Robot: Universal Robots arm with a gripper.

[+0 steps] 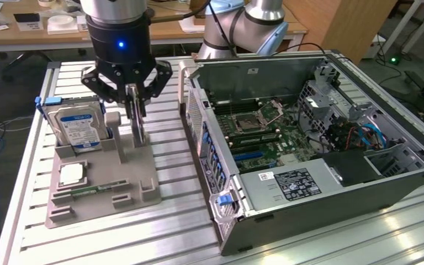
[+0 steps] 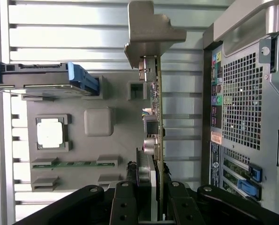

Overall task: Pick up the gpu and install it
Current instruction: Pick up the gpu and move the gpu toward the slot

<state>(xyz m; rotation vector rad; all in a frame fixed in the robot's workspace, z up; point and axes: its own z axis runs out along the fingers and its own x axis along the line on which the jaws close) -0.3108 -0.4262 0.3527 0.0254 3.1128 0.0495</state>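
Note:
The gpu [image 2: 156, 123] is a thin dark card seen edge-on, standing upright over the grey parts holder [image 2: 83, 140], with its metal end bracket [image 2: 151, 33] at the far end. My gripper [image 2: 151, 208] is shut on the card's near end, one black finger [image 2: 124, 206] on each side. In the exterior view the gripper [image 1: 133, 102] hangs straight down over the holder [image 1: 101, 182], and the gpu [image 1: 136, 127] runs down from the fingers to the holder's slot. I cannot tell whether the card's lower edge still rests in the slot.
The holder also carries a silver hard drive [image 1: 79, 124] with a blue-white label, a square processor [image 1: 72, 174] and a green memory stick [image 1: 90, 190]. The open computer case [image 1: 300, 149] lies close on the exterior view's right, motherboard [image 1: 260, 132] exposed. Everything stands on a slatted metal table [image 1: 160, 232].

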